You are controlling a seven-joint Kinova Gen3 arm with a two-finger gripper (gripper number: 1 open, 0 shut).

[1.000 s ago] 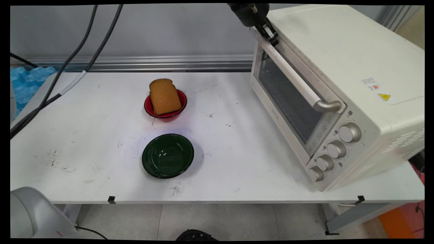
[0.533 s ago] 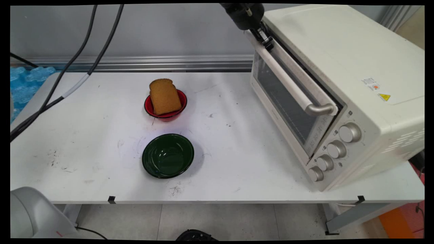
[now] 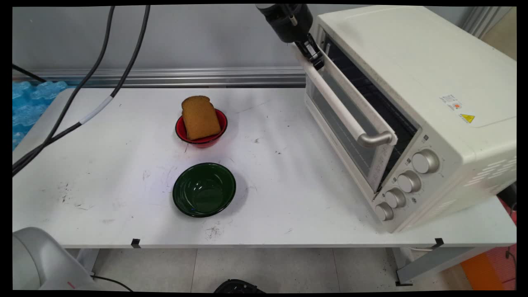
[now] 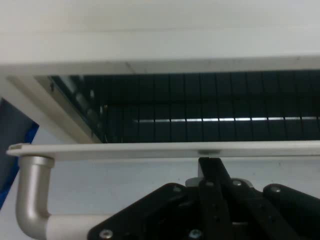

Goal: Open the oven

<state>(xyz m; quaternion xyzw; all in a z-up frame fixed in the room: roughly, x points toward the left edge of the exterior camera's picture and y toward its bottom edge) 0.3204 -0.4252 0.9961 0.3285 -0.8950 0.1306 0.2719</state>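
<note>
Black gripper [image 3: 314, 55] fingers are clamped shut on the far end of the oven door handle [image 3: 344, 110]; the toaster oven [image 3: 416, 82] door hangs partly open. Left of it, bread [image 3: 200, 117] sits in a red bowl [image 3: 181, 131], green bowl [image 3: 204, 189] nearer.

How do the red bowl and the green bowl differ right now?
The red bowl holds a slice of toast leaning in it; the green bowl is empty. The red bowl looks smaller than the green bowl. The red bowl sits farther back, the green bowl nearer the table's front edge. Both stand upright, left of the oven.
</note>
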